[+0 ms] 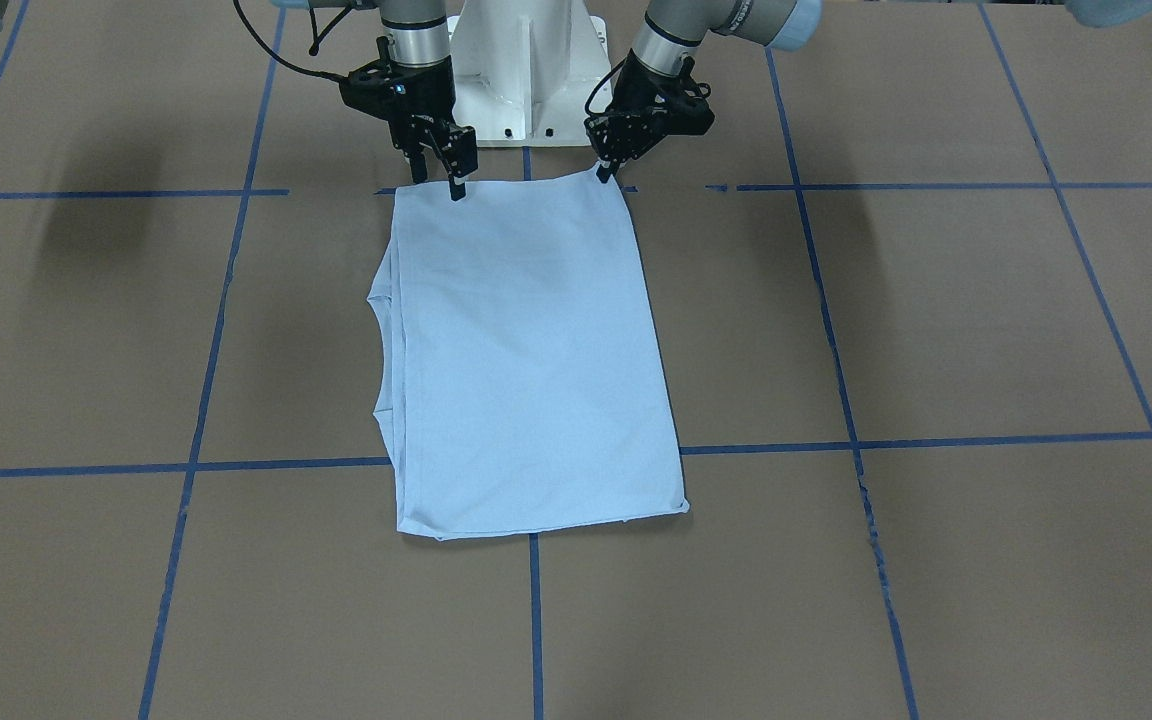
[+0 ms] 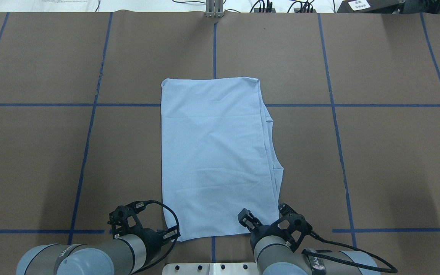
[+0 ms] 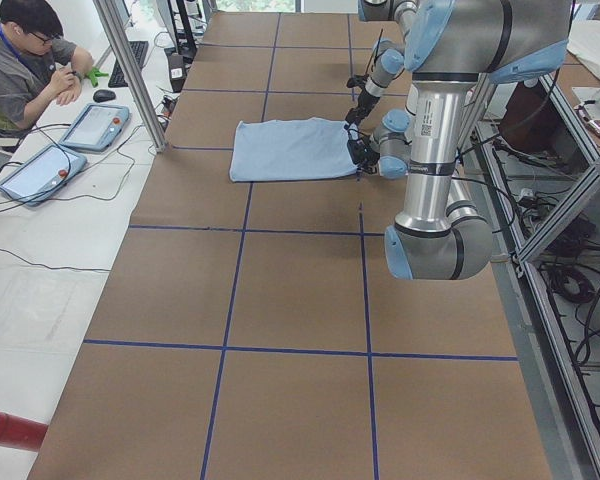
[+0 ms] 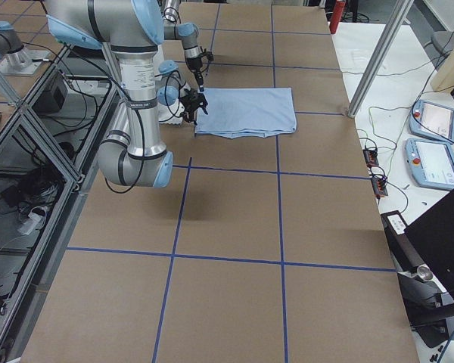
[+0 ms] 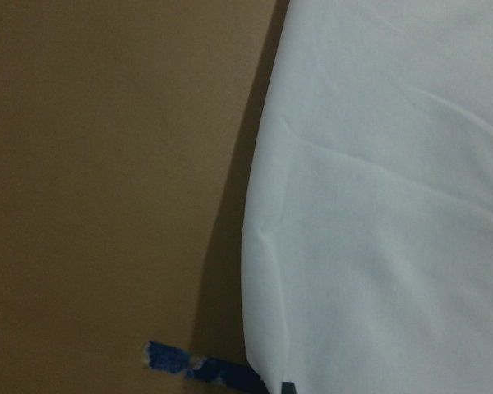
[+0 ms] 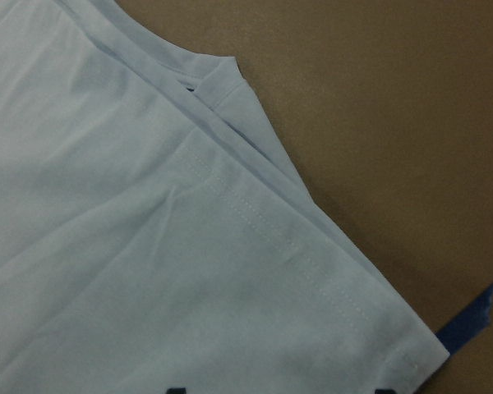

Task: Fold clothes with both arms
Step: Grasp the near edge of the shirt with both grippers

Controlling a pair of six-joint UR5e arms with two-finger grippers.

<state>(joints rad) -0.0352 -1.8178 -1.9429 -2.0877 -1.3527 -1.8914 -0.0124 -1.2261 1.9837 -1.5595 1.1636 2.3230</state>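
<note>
Light blue T-shirt [image 2: 216,152] lies flat on the brown desk [image 2: 376,160], centred, folded into a long rectangle. One short end is close to the white pedestal base [image 1: 526,70], the other at the far side of the middle grid square. Plain fabric faces up, no print showing on the top layer. Extra folded layers stick out along the robot's right long edge [image 2: 275,168]; the left long edge is straight. Blue tape lines [image 2: 90,152] run under and around the cloth. Left tool [image 1: 603,172] is at the near-left corner of the shirt, fingers pressed together on the fabric; the corner is drawn up into a small peak there. Left wrist view shows the shirt edge casting a shadow on the desk beside it. Right tool [image 1: 438,186] is at the near-right corner, fingers [image 1: 457,185] spread apart, tips at the cloth edge and gripping nothing. Right wrist view shows a stitched hem [image 6: 296,246] over stacked layers, with a scrap of blue tape [image 6: 468,320] just off the corner. A seated person [image 3: 20,70] is at the side bench beyond the far edge of the desk.
</note>
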